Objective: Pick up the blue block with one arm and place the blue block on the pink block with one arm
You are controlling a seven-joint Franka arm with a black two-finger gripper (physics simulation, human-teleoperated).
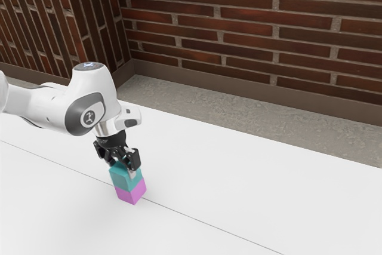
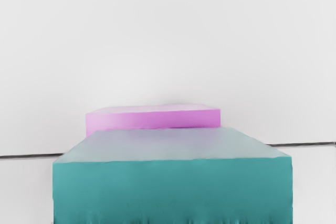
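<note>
The blue block (image 1: 121, 177), teal in colour, rests on top of the pink block (image 1: 132, 193) on the white table (image 1: 250, 189), toward the exterior view's lower left. My gripper (image 1: 123, 163) comes down from above, its black fingers against the two sides of the blue block's upper part, shut on it. In the wrist view the blue block (image 2: 173, 182) sits right under the hand, and the pink block (image 2: 152, 119) sticks out beyond its far edge, so the two are slightly offset.
A thin dark seam (image 1: 203, 221) runs across the table just beside the stack. Beyond the table's far edge lie a grey floor strip (image 1: 250, 111) and a brick wall (image 1: 250, 22).
</note>
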